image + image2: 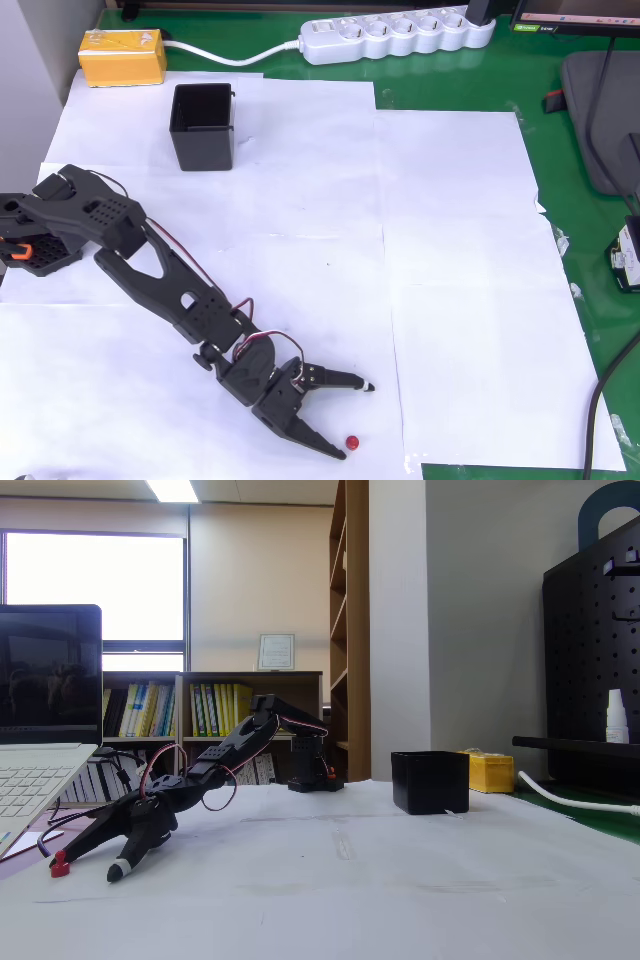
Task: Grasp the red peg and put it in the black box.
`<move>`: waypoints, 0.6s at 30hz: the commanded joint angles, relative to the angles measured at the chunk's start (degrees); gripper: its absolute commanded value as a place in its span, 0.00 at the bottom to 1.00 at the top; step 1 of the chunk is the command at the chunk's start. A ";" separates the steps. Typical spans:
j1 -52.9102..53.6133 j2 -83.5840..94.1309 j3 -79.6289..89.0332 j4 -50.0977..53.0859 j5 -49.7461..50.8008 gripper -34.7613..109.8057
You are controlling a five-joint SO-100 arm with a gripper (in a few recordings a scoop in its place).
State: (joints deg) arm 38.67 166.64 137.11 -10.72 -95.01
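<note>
The red peg (352,441) is a tiny dark-red dot on the white paper near the front edge in the overhead view; in the fixed view the red peg (60,864) stands low at the far left. My black gripper (356,419) is open, its fingers spread wide, and the peg lies just beside the tip of the lower finger. From the side, the gripper (88,865) hangs just above the paper with the peg at one fingertip. The black box (203,126) stands upright and empty-looking at the back left; the same black box (430,782) sits right of centre.
A yellow block (122,56) lies behind the box, next to a white power strip (398,36) and its cable. White paper sheets (460,260) cover the green mat. A laptop (40,740) stands at the left in the fixed view, and dark items lie at the table's right edge.
</note>
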 commanded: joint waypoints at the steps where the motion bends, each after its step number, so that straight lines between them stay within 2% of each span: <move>1: -0.09 -0.18 3.16 0.35 -1.14 0.52; 18: -0.35 2.81 7.65 1.32 -1.41 0.52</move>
State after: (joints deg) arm 38.67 169.54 141.68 -9.49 -95.71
